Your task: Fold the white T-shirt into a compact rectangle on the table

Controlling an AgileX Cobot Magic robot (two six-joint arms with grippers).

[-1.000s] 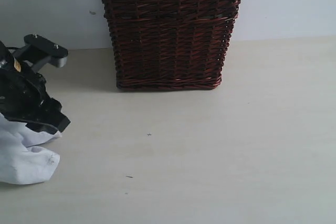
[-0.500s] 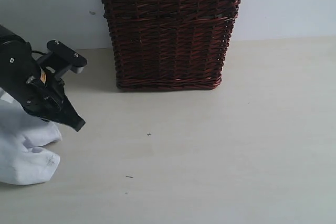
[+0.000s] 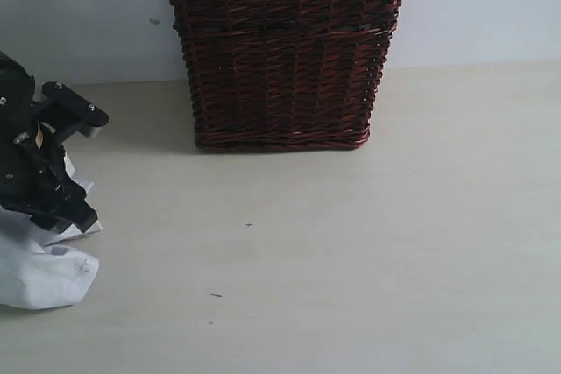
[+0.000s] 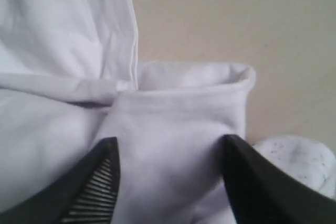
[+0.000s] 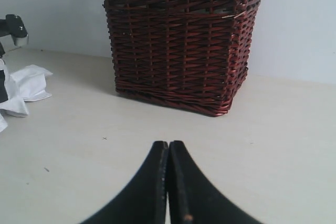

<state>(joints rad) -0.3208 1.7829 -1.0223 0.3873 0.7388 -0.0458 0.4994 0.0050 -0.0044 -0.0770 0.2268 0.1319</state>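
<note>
1. The left gripper (image 4: 169,148) is seen with its jaws set wide. A hemmed, doubled fold of the white T-shirt (image 3: 42,276) is straddled between its fingers (image 4: 102,182), and no pinch on the cloth is shown.
2. The shirt is found bunched in a heap directly beneath and around this gripper, on the table (image 3: 351,269). No part of it is laid flat, so the folding is judged to be hardly begun.
3. Should the jaws be shut here, several layers could be caught at once because the fold is doubled. The whole heap would then be dragged rather than spread.
4. If only the hem's edge is taken, the cloth could be lost from the fingers as it is lifted, since it lies loose.
5. Part of the shirt behind the gripper is cut off in the exterior view, so its full extent cannot be told. A sleeve tucked underneath could be missed and left creased inside the fold.
6. The wicker basket (image 3: 280,50) is placed ahead of the left fingertips, well apart from the shirt. It could be brushed if the cloth is swung wide to open it out.
7. The right gripper (image 5: 168,177) is shown closed tight and empty over bare table, well apart from the shirt. If the cloth is worked by one gripper only, it could be twisted instead of squared.
</note>
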